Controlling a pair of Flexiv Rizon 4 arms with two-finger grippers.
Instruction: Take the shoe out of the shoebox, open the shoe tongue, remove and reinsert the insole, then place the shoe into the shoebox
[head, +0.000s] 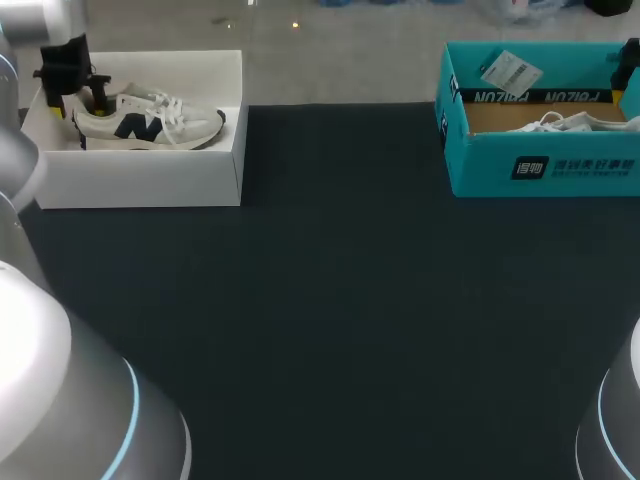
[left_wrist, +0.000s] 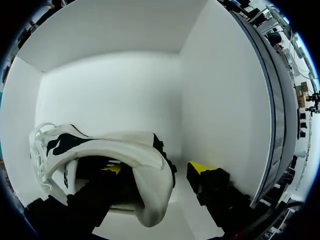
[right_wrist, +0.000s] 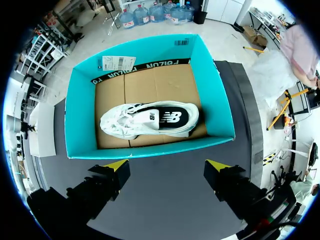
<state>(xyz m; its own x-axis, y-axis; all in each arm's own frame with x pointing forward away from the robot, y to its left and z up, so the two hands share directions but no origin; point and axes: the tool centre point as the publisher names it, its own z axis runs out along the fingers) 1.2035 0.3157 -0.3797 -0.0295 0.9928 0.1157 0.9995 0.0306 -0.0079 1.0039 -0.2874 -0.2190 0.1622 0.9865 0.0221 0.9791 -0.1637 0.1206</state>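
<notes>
Shoe (head: 150, 120) upright in white shoebox (head: 140, 180), worktop's (head: 340, 300) far left. Left pincer (left_wrist: 156, 168) part open, straddling heel: one finger inside collar, other outside, just clear. Right pincer (right_wrist: 167, 165) wide open, empty, beside teal shoebox (right_wrist: 150, 149) holding second shoe (right_wrist: 150, 119).

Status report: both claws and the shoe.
Left claw open, straddling shoe heel inside white box. Right claw open, before teal box, second shoe inside. Nothing seen blocking.
</notes>
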